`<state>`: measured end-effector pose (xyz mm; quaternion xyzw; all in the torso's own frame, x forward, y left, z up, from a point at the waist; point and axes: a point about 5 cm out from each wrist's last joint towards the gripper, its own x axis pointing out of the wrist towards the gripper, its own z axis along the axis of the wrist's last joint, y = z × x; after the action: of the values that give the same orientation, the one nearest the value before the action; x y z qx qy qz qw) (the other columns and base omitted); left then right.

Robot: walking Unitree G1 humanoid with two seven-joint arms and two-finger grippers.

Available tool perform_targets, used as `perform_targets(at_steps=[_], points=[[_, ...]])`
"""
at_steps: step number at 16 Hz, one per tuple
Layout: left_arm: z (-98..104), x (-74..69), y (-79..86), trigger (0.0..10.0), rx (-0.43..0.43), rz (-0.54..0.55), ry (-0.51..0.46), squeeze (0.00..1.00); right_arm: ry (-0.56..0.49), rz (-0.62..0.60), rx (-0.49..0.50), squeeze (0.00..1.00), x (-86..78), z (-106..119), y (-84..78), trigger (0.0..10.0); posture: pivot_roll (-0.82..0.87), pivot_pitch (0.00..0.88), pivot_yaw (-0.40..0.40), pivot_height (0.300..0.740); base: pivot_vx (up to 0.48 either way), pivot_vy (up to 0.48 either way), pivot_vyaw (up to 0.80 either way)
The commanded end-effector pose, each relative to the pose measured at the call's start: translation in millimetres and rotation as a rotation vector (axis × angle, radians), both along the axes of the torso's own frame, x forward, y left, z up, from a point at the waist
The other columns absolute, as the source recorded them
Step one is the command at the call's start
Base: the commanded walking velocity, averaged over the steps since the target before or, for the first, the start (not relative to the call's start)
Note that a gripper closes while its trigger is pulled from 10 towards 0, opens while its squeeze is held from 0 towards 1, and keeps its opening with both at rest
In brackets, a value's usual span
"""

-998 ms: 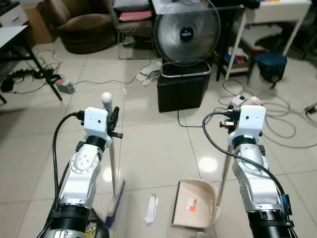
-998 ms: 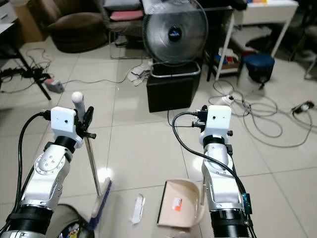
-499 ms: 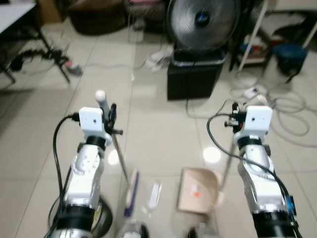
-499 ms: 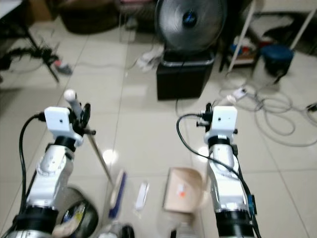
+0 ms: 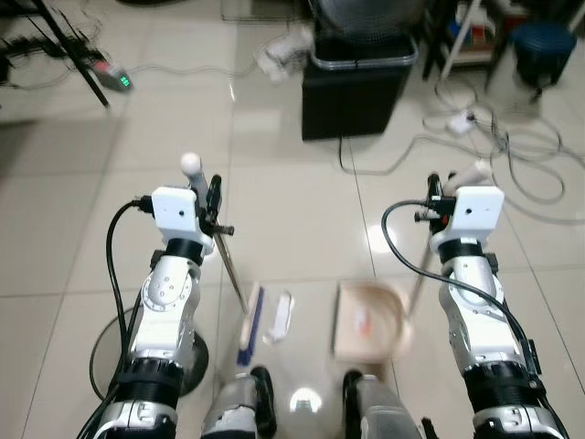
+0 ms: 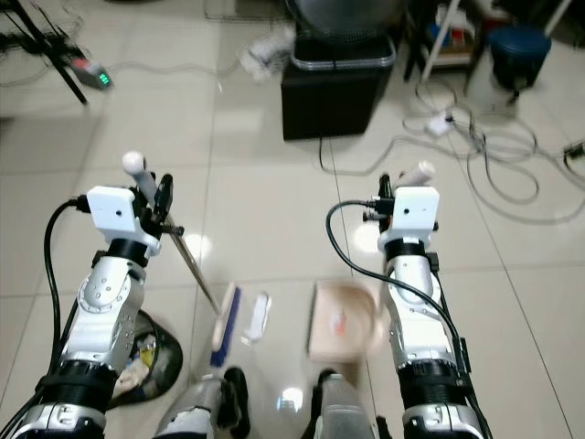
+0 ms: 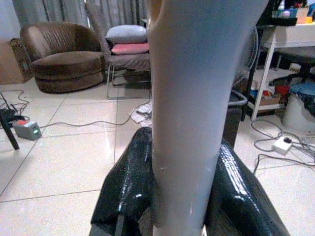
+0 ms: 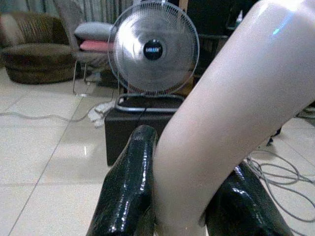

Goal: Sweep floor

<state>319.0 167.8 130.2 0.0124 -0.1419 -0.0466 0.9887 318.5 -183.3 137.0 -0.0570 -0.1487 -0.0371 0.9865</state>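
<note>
My left gripper (image 5: 213, 199) is shut on the thin handle of a broom (image 5: 248, 326), whose white knob (image 5: 190, 163) sticks up above the wrist. The handle slants down to the blue brush head on the tiles. Just right of the brush lies a white scrap (image 5: 279, 316). My right gripper (image 5: 436, 196) is shut on the pale handle (image 8: 226, 113) of a beige dustpan (image 5: 366, 320), which rests on the floor with an orange scrap (image 5: 359, 320) inside. In the left wrist view the black fingers (image 7: 128, 191) clamp the white handle (image 7: 184, 98).
A black box (image 5: 358, 87) with a fan (image 8: 153, 51) on it stands ahead. Cables (image 5: 512, 155) sprawl at the right and a power strip (image 5: 119, 80) lies far left. A dark trash bin (image 6: 142, 352) sits by my left side. My own legs (image 5: 247, 412) show below.
The camera has tipped downward, bringing my legs into view. The broom handle leans more and its brush head now sits closer to the white scrap.
</note>
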Motion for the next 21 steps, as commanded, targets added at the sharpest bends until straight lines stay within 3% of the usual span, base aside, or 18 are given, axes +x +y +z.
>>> perform_targets(at_steps=[1,3,8,12,15,19,21], points=[[3.3,1.2,-1.1,10.0,0.011,0.007,-0.029,0.00,-0.044,-0.007,0.008,0.00,0.1,3.9,-0.2,10.0,-0.05,0.385,0.061,0.740,0.000,0.000,0.00],[0.3,1.1,-6.5,10.0,0.011,-0.006,-0.039,0.00,-0.042,-0.006,0.024,0.00,2.7,-2.3,6.1,10.0,-0.06,0.395,0.064,0.740,0.000,0.000,0.00],[-4.9,1.2,-18.5,10.0,0.011,-0.016,-0.091,0.00,-0.022,0.110,0.002,0.00,7.3,-21.2,55.8,10.0,-0.05,0.388,0.053,0.740,0.000,0.000,0.00],[-17.6,1.7,-31.6,10.0,-0.025,-0.047,-0.047,0.00,-0.004,0.158,-0.025,0.00,6.1,-30.6,74.1,10.0,-0.06,0.374,0.055,0.740,0.000,0.000,0.00],[-24.6,1.4,-42.0,10.0,-0.068,-0.081,-0.012,0.00,0.047,0.167,-0.013,0.00,4.3,-41.0,76.7,10.0,-0.06,0.367,0.057,0.740,0.000,0.000,0.00],[-1.1,17.4,-51.4,10.0,-0.295,-0.018,-0.059,0.00,0.101,0.131,0.013,0.00,5.0,-50.6,70.2,10.0,-0.06,0.345,0.058,0.740,0.000,0.000,0.00],[27.9,30.0,-58.6,10.0,-0.428,-0.050,-0.126,0.00,0.109,0.115,0.046,0.00,3.9,-53.3,63.9,10.0,-0.07,0.311,0.057,0.740,0.000,0.000,0.00]])
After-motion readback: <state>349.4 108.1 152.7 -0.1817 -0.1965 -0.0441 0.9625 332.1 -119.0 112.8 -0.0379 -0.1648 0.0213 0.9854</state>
